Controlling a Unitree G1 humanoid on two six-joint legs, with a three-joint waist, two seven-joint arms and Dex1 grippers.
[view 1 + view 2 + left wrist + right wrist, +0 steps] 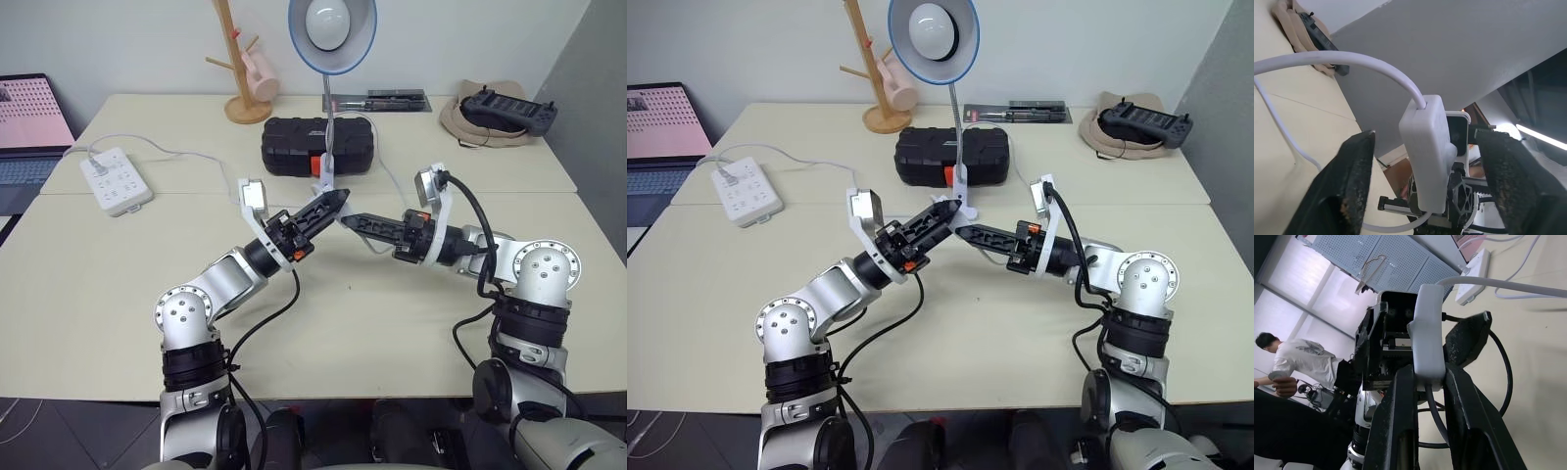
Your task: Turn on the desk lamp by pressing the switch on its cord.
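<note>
The desk lamp (331, 34), with a light-blue shade and a white bulb, stands at mid-table on a thin neck and a white clip base (327, 186). Just in front of the base my two grippers meet tip to tip above the table. My right gripper (1430, 372) is shut on the white oblong switch (1427, 333), which stands up between its fingers. My left gripper (1425, 139) is open, one finger (1356, 181) on each side of the switch (1427, 152) with a gap on both sides. The cord (1327, 58) arcs out of the switch's top end.
A white power strip (116, 181) lies at the left, with a laptop (29, 127) beyond it. A black case (318, 145) sits behind the lamp base, a wooden mug tree (240, 69) at the back, and a hat with a controller (495, 113) at the back right. A person (1298, 362) sits in the distance.
</note>
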